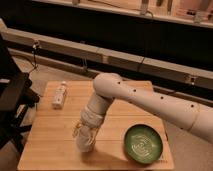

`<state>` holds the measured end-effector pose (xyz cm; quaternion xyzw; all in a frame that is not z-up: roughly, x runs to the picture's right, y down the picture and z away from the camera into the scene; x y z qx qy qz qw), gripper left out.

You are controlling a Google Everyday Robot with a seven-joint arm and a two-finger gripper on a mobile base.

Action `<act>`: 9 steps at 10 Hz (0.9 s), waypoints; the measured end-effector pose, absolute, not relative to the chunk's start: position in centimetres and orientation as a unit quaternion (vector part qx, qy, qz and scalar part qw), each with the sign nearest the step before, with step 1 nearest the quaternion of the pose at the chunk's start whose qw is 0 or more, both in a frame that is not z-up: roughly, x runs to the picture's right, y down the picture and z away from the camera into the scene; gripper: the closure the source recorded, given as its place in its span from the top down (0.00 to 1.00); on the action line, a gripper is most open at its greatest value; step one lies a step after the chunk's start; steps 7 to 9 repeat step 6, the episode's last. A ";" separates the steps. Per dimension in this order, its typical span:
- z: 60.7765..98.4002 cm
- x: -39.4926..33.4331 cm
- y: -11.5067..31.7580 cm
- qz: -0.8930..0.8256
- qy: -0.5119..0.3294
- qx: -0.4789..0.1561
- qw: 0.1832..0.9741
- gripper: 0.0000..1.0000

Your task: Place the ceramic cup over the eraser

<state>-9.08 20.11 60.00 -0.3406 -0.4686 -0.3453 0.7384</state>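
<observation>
My gripper (85, 142) slants down at the front left of the wooden table (50, 150), its tip at or just above the surface. A pale cream shape at its lower end may be the ceramic cup (84, 146), but I cannot tell it apart from the gripper. The white arm comes in from the right and bends down over the table's middle. The eraser is not in view. It may be hidden under the gripper.
A white bottle (60, 95) lies at the back left of the table. A round green plate (143, 143) sits at the front right, close to the gripper's right. A dark chair or stand (15, 100) is left of the table.
</observation>
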 end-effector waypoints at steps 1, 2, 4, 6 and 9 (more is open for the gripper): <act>60.1 -9.0 20.3 -0.345 -0.468 -0.342 0.738 0.65; 60.2 -9.0 20.4 -0.345 -0.466 -0.343 0.739 0.67; 60.1 -9.1 19.6 -0.345 -0.466 -0.337 0.742 0.79; 60.2 -8.9 19.6 -0.344 -0.467 -0.339 0.741 0.80; 60.2 -8.9 19.6 -0.344 -0.467 -0.339 0.741 0.80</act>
